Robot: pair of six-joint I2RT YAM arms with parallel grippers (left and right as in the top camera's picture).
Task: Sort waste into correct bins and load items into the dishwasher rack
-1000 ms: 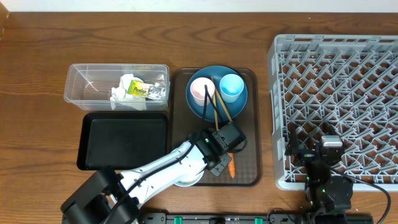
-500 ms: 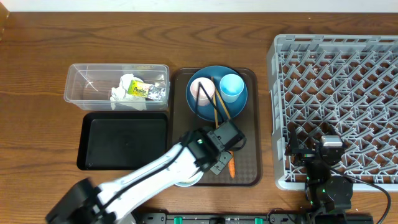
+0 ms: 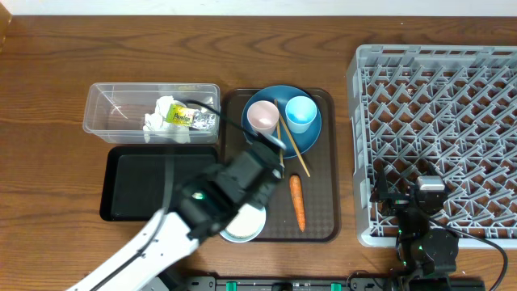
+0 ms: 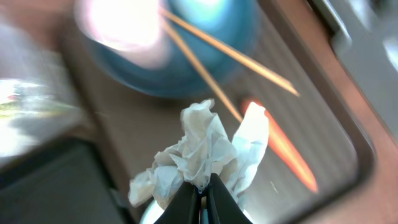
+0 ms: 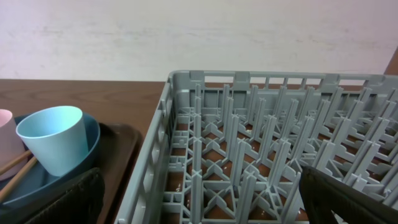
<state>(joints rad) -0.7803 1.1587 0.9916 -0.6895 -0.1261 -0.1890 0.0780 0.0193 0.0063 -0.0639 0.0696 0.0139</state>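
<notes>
Blue plate (image 3: 312, 136) bears two cups (image 3: 300, 112), two chopsticks (image 3: 292, 150).

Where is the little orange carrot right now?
In the overhead view the carrot lies on the brown tray, just below the blue plate and to the right of the white bowl.

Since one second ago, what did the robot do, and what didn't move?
The left end effector pinched shut on a crumpled paper wad and swung up and left, uncovering the carrot on the tray. The carrot, blue plate, chopsticks and right arm stayed put.
</notes>
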